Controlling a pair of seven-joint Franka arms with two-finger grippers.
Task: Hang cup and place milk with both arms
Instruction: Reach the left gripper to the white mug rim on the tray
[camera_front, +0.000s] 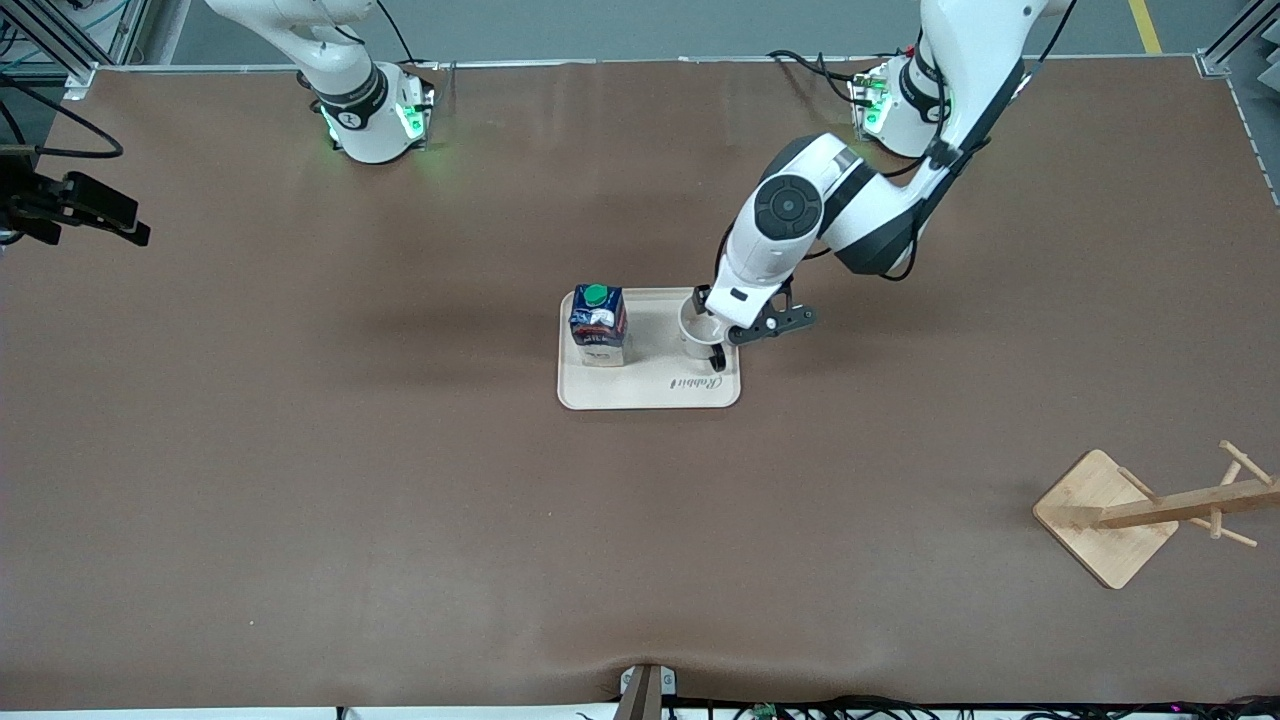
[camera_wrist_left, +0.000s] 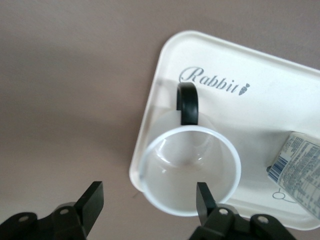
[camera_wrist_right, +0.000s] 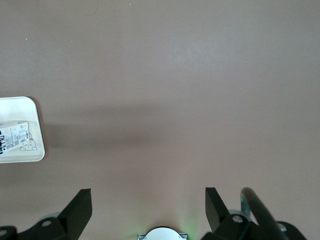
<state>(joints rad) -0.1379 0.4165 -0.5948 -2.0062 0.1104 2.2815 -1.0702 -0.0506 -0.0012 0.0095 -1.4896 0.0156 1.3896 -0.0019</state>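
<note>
The left pincer (camera_front: 712, 335) is down at the cup (camera_front: 697, 338), which stands upright on the tray (camera_front: 650, 395) at the end toward the left arm. In the left wrist view its fingers (camera_wrist_left: 205, 197) straddle the cup's (camera_wrist_left: 190, 170) wall: one sits inside the mouth, the other hangs outside the rim, with clear gaps on both sides. So it stands open and grips nothing yet. This looks like a rim pinch being set up, a sensible hold, since it leaves the black handle (camera_wrist_left: 188, 102) free for hooking on a peg. The handle points away from the pincer, toward the tray's printed word.

The milk (camera_front: 598, 325) stands upright on the same tray, beside the cup and away from the left pincer, toward the right arm's end. The wooden rack (camera_front: 1150, 510) is well apart from the tray, on the surface at the left arm's end.

The right pincer (camera_wrist_right: 147, 210) waits above bare surface, fingers wide apart and empty, with the tray's corner (camera_wrist_right: 30, 155) and the carton (camera_wrist_right: 15, 135) off at one edge of its view.
</note>
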